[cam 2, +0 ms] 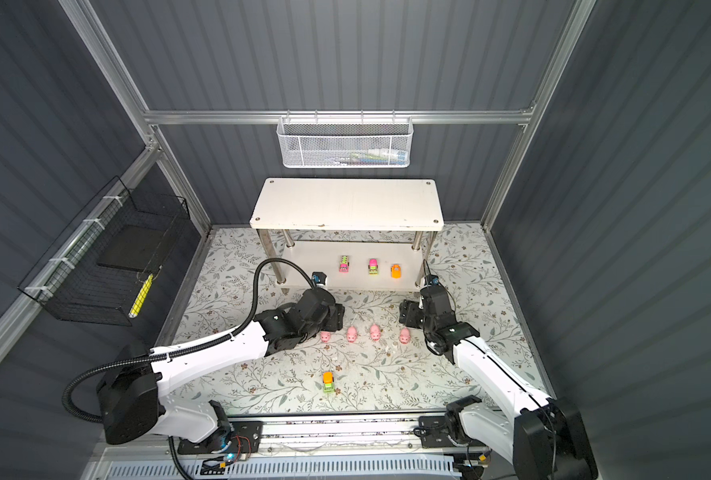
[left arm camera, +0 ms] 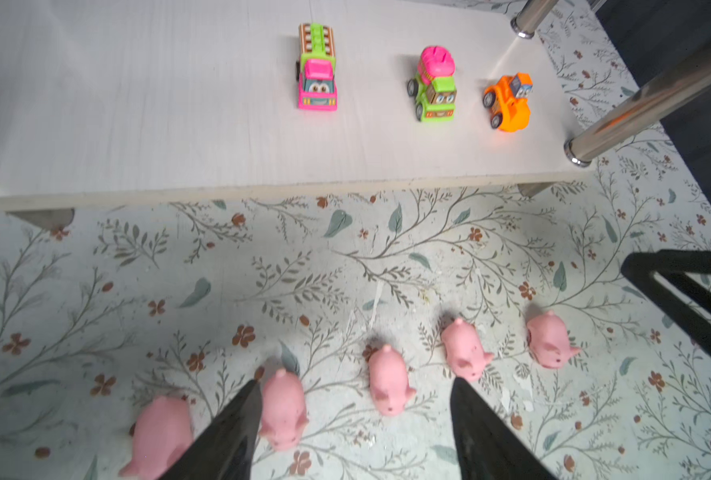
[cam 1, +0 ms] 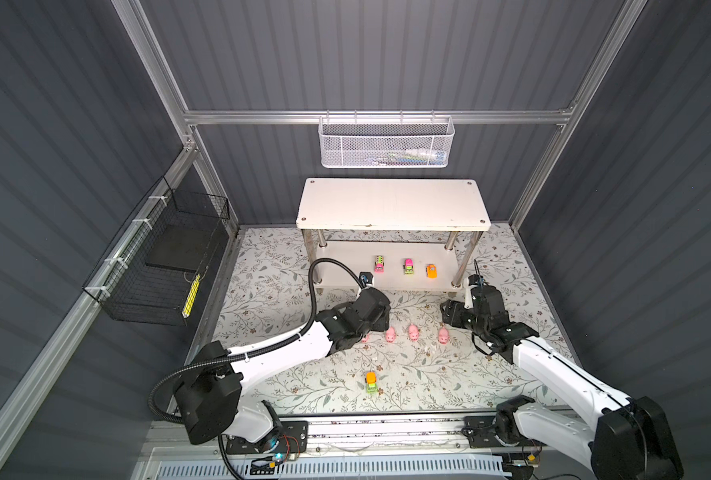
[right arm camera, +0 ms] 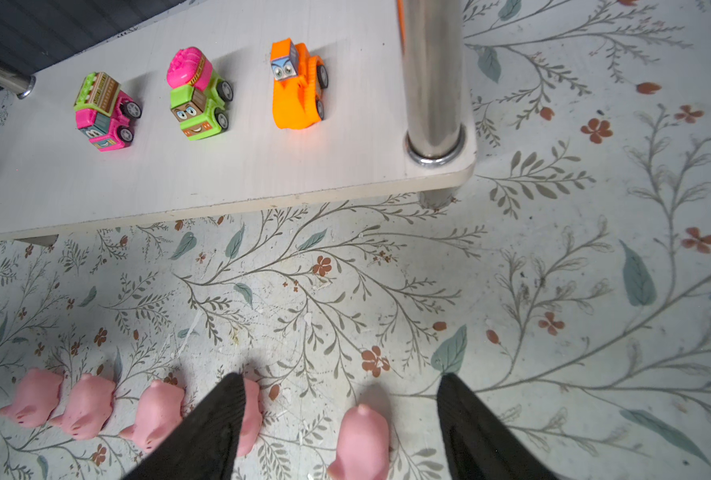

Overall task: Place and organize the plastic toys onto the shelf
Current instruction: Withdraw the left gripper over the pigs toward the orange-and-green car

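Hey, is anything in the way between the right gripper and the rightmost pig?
Nothing visible does. In the right wrist view the rightmost pig lies between the open jaws of the right gripper, clear of the next pig in the row.

Pink pigs [left arm camera: 389, 384]: five, all counted in the left wrist view and counted again in the right wrist view.
Toy vehicles: four. They are a pink truck [left arm camera: 316, 79], green mixer [left arm camera: 434, 89], orange digger [left arm camera: 509, 104] and orange-and-green truck [cam 1: 371, 382].
Shelf [cam 1: 391, 203]: one, with two white boards and four metal posts.
Baskets: two, a white mesh basket [cam 1: 387, 143] and a black wire basket [cam 1: 158, 266].
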{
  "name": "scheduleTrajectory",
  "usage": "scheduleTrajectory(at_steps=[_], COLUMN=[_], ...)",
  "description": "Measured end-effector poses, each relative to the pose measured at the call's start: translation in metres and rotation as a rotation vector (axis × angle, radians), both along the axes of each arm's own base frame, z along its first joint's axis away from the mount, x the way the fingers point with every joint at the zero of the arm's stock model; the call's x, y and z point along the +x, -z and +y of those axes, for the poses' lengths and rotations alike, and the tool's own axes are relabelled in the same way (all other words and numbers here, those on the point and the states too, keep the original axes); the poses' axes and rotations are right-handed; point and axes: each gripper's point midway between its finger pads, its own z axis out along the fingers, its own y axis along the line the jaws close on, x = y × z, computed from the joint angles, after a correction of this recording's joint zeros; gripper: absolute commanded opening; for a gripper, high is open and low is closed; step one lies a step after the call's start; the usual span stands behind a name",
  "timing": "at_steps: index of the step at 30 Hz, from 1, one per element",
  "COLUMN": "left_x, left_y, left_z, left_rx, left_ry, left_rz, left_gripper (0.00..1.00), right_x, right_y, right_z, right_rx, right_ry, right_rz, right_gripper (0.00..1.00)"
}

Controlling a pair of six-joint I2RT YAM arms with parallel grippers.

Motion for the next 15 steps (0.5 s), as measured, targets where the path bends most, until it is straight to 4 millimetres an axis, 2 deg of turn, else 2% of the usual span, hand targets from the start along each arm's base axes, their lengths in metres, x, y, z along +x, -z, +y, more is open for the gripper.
scheduleTrajectory(at_steps=[5,15], left_x=[-0.036,-0.089], left_y=[0.015,0.053], left_z=[0.001,0.014], left_rx=[0.044,0.152], left_ry=[0.027,0.069], left_rz=[0.077,0.247], left_gripper=[0.73,0.73], right_x=[0.003,0.003], right_y=[-0.003,-0.003], right_z=[0.003,0.005], right_rx=[0.011,0.015], right_ry=[-0.010,-0.023], right_rz=[-0.006,-0.005], right_gripper=[0.75,0.75])
